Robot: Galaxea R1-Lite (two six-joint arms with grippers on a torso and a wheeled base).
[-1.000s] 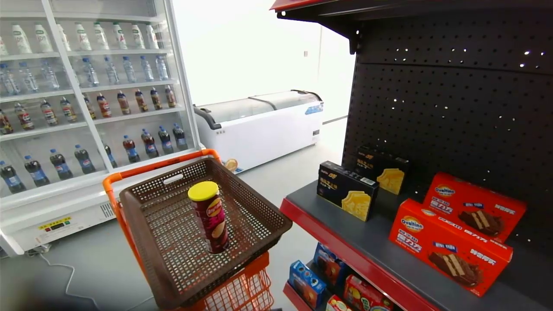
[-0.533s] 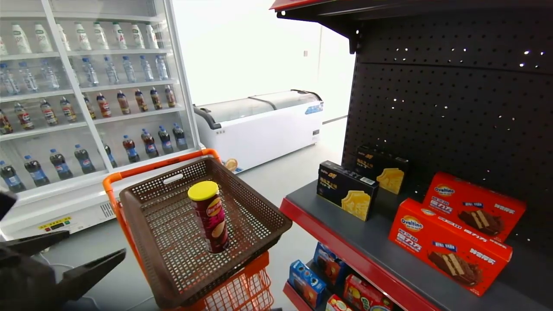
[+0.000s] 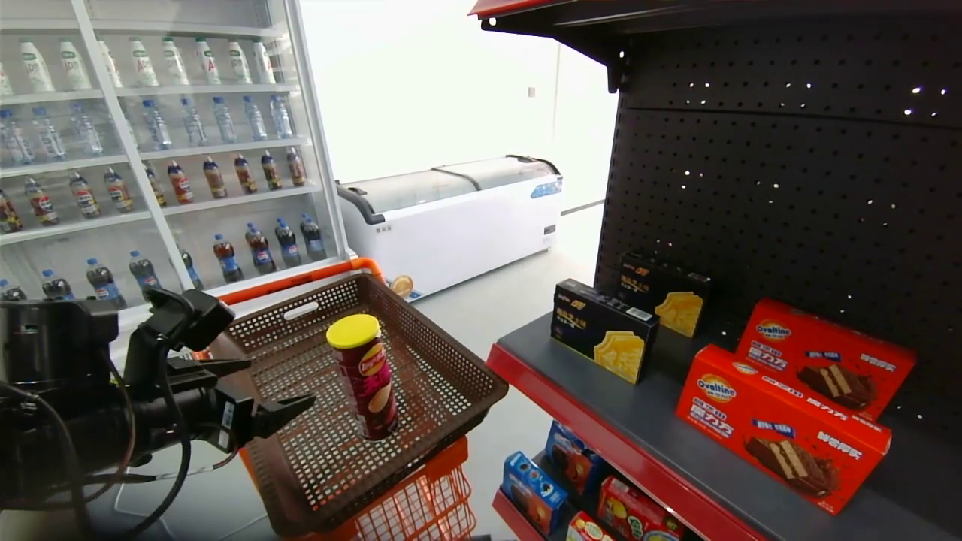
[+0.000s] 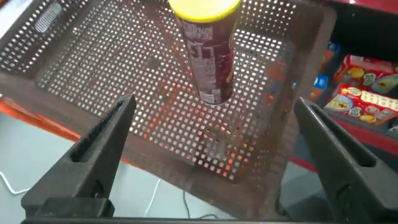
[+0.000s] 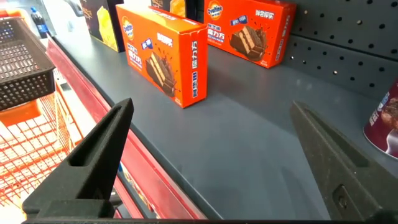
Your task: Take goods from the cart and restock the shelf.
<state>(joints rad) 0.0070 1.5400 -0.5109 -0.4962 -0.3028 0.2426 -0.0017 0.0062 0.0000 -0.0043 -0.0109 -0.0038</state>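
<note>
Left gripper (image 3: 282,382), fingers spread wide, hangs level at the near-left rim of the brown basket (image 3: 443,353) atop the orange cart (image 3: 421,511), a drinks cooler (image 3: 150,150) and chest freezer (image 3: 451,218) behind. Right gripper (image 5: 211,155), also apart, sits above the grey shelf (image 5: 249,143) near orange boxes (image 5: 165,53). Ahead of the left fingers the chips can (image 3: 366,376) stands upright mid-basket, long axis vertical, yellow lid up.

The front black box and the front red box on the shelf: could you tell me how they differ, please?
The black box shows a yellow picture; the red box shows a brown cake. The black box stands nearer the cart and looks shorter than the red box. Both stand upright on the shelf.
</note>
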